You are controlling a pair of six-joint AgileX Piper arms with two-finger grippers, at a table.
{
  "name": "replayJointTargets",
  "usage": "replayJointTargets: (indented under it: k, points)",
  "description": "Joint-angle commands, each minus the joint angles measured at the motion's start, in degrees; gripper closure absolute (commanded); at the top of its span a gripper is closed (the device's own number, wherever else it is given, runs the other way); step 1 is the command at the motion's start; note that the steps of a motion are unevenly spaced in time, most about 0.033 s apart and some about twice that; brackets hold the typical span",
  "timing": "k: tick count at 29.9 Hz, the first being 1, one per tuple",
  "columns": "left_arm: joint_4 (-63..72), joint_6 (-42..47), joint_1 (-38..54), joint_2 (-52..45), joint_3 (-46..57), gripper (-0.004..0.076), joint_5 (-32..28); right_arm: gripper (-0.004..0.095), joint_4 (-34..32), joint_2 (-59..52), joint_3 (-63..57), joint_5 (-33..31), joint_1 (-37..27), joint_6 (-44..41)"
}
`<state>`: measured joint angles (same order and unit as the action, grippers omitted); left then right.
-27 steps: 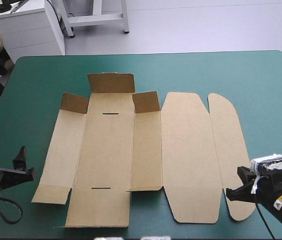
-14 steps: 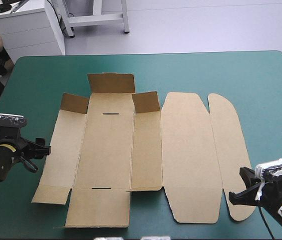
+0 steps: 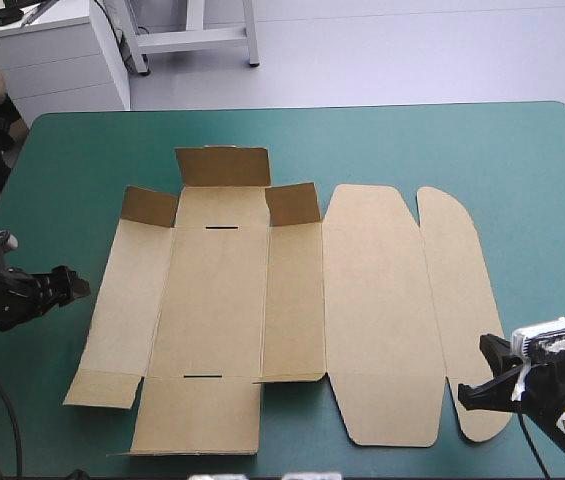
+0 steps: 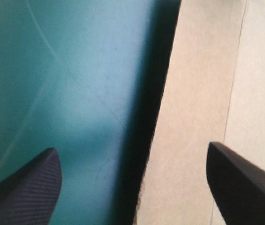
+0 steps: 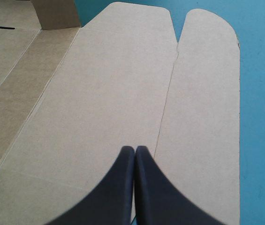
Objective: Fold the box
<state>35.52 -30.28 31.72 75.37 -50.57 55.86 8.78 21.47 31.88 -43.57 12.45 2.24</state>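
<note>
Box [image 3: 262, 310] lies opened out flat at the middle of the bench [image 3: 412, 140], brown board on the teal-green cover. 3 short flaps at its far end stand up: the end flap [image 3: 223, 166] and 2 corner tabs beside it. Every other panel is down, including the wide lid panel [image 3: 372, 310] and the rounded flap [image 3: 457, 300] on the right. 2 thin slots show in the base panel.

Left pincer [image 3: 67, 283] is open, low at the box's left side. Its wrist view shows the fingers wide apart, straddling the outer edge of the left wall panel [image 4: 193, 117]: 1 finger over bare cover, 1 over board. A dark shadow runs along that edge, so it seems to ride slightly off the cover. No contact that I can make out.

Right pincer [image 3: 460, 392] is closed on nothing, tips met in 1 point, just beside the near end of the rounded flap.

Handling, judged:
- Board looks thin and light, stiff within each panel, hinging readily at the scored creases.
- It likely slides on the cover if pushed sideways, so lift rather than shove.
- Best hold is the free long edge of the left wall panel, about mid-length, 1 finger under and 1 over.
- Pinch lightly, since a hard squeeze may dent the board.
- Corner tabs look too small for a first grip.
</note>
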Motion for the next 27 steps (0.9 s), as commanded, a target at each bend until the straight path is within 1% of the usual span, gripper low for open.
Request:
replayJointTargets:
  k: [1,3,12,20,24,27]
  points:
    - [3.47,-0.49,0.21,2.83,-1.73,0.0123,5.34,0.0928,0.53,0.42,1.37,3.49,-0.37,0.58]
    - [3.47,-0.41,0.21,4.95,-1.73,0.0123,7.88,0.0928,0.53,0.42,1.37,3.49,-0.37,0.58]
    - [2.22,-0.80,-1.95,9.35,-1.30,0.0123,10.57,0.0928,0.37,0.42,1.37,3.49,-0.37,1.39]
    - [2.72,-0.52,-10.71,9.69,0.79,0.0123,14.04,0.0928,0.37,0.42,1.37,3.49,-0.37,2.13]
    - [7.25,-0.74,-11.89,9.69,0.79,0.0123,17.64,0.0928,0.37,0.42,1.37,3.49,-0.37,2.50]
    - [9.43,-0.99,-11.89,9.57,0.79,0.0123,18.07,0.0928,0.37,0.42,1.37,3.44,-0.37,2.50]
